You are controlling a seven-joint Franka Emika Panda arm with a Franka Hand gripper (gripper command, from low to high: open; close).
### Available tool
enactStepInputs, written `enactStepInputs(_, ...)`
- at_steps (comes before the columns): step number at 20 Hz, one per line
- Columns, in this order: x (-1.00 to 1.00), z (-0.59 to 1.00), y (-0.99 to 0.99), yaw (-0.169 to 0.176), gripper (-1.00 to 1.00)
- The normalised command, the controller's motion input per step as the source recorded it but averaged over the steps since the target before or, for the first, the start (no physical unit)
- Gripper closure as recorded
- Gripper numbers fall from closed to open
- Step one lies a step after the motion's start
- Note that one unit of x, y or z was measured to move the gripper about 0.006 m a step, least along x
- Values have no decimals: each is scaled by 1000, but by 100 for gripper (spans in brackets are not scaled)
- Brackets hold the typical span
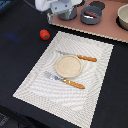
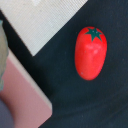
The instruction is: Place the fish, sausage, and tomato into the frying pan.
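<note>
We find the tomato [image 1: 45, 34], a small glossy red-orange piece with a dark green stem star, lying alone on the dark tabletop [image 1: 20, 55], just off the far corner of the pale woven placemat [image 1: 67, 70]. In the wrist view the tomato [image 2: 91, 52] lies bare on the dark surface with nothing touching it, so we judge it is not yet picked up.

Beyond it, on a pinkish board [image 1: 107, 25] at the back of the scene, sits the frying pan [image 1: 90, 14], shallow and blue-grey with a dark inside. We cannot make out the fish or the sausage; whether they lie in the pan is too blurred to tell.

The gripper [image 1: 59, 9] hangs near the pan, well apart from the tomato. Its fingers are blurred, but they are spread.

On the placemat, a beige plate [image 1: 68, 66] rests between a knife [image 1: 77, 56] and a fork [image 1: 65, 81], both orange-handled.
</note>
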Motion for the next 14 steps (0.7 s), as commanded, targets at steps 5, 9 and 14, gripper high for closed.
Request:
enactStepInputs(5,-894,-596,-137,-52,-100)
enactStepInputs(9,-474,-257,6,-72,-100)
enactStepInputs(14,-385,-289,113,-60,-100)
